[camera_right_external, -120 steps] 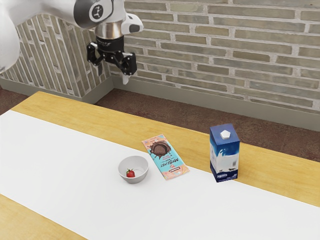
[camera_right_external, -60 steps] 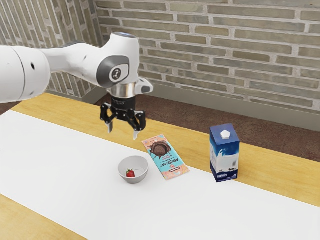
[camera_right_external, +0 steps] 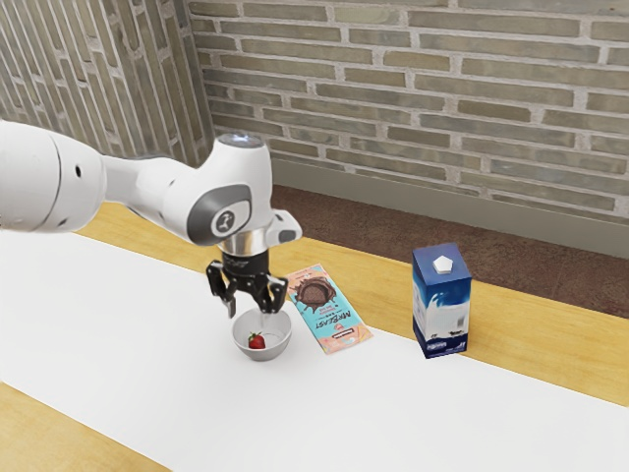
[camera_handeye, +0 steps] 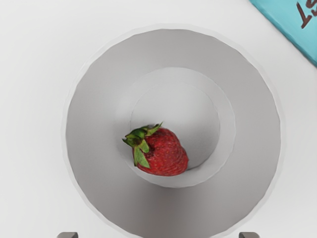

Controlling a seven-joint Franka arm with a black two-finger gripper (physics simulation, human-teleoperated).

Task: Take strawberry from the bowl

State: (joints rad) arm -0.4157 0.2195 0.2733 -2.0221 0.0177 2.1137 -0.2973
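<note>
Inside the bowl (camera_handeye: 252, 119), the strawberry (camera_handeye: 166, 153) lies clear of the rim (camera_handeye: 282, 129).

Exterior view: from beside the arm (camera_right_external: 147, 192), farther back, angled down; wrist view: close, straight down on the bowl (camera_right_external: 280, 344) (shared; exterior's seven o'clock).

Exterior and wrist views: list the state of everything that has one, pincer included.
Pincer: open, above the bowl, holding nothing.
Bowl: upright, strawberry inside.
Strawberry: on its side, leaves attached.
Chocolate bar: lying flat, wrapper seemingly closed.
Carton: upright, cap on.
</note>
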